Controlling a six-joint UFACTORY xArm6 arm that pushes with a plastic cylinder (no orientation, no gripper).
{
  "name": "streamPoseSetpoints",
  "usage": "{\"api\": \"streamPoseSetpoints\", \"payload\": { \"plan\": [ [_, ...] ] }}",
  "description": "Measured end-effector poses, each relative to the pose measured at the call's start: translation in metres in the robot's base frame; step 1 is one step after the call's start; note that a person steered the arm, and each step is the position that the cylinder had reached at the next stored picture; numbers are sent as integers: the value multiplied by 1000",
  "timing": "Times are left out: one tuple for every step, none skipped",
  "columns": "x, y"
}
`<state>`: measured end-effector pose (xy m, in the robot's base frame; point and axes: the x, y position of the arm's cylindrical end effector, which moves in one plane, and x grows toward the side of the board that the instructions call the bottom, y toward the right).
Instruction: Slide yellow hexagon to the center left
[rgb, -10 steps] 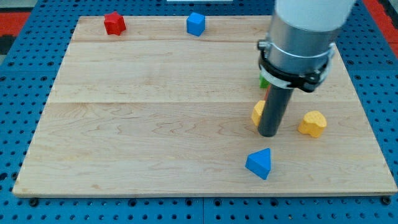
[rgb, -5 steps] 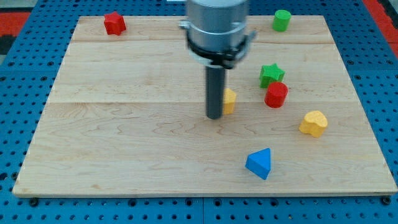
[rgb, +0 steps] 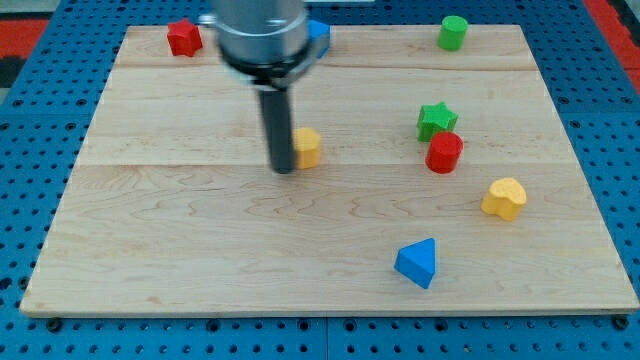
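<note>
The yellow hexagon lies on the wooden board a little left of the middle, partly hidden by my rod. My tip rests on the board right against the hexagon's left side. The arm's grey body rises from it toward the view's top.
A red block sits at the top left and a blue block at top centre, partly behind the arm. A green cylinder, green star, red cylinder, yellow heart and blue triangle lie to the right.
My tip and the yellow hexagon have both moved left and slightly up across the board, from right of centre to left of centre. The other blocks have not moved.
</note>
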<state>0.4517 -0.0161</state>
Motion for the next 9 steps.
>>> {"api": "streamPoseSetpoints", "payload": {
  "plan": [
    [23,53],
    [-17,62],
    [-31,-12],
    [-30,-116],
    [-49,-141],
    [-51,-116],
    [-56,-126],
    [-56,-165],
    [-61,-169]
  ]
}}
